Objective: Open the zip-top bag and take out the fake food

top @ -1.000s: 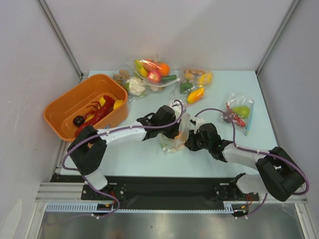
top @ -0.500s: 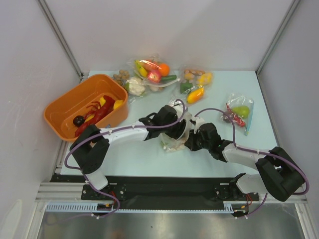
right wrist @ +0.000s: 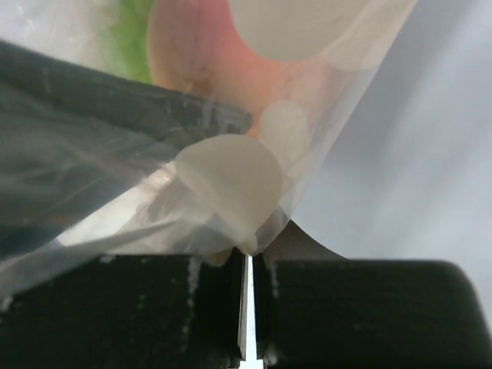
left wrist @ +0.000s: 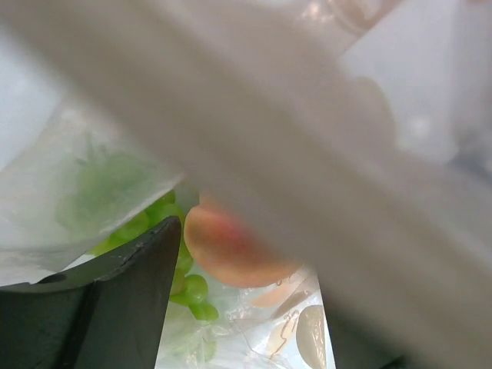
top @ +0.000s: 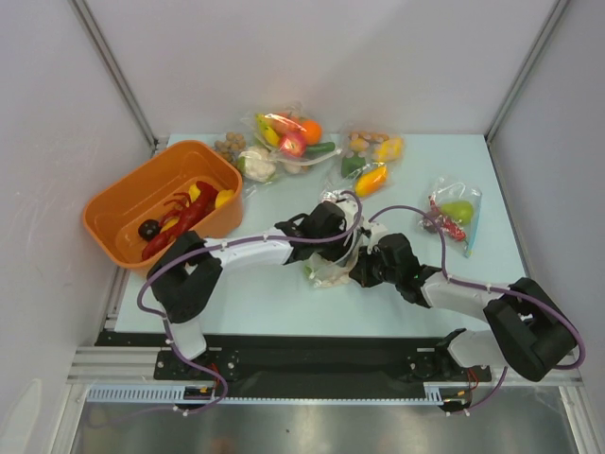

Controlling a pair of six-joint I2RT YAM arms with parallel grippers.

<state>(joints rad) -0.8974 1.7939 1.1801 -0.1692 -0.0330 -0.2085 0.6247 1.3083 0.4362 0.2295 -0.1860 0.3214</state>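
Right jaws: clamped on crinkly clear zip-top bag (right wrist: 231,177), steadying it.
Left jaws: by pink-orange plastic peach (left wrist: 231,250); opening.

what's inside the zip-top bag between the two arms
Through the clear zip-top bag you can see a pink-orange peach and a green grape bunch. Anything underneath these is hidden by crinkled, blurred plastic.

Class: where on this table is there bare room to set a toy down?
Free on the table: the back right corner, behind the pear bag; the near strip in front of the left arm. Crowded: the centre, around the zip-top bag, and the back row of food bags beside the orange bin.
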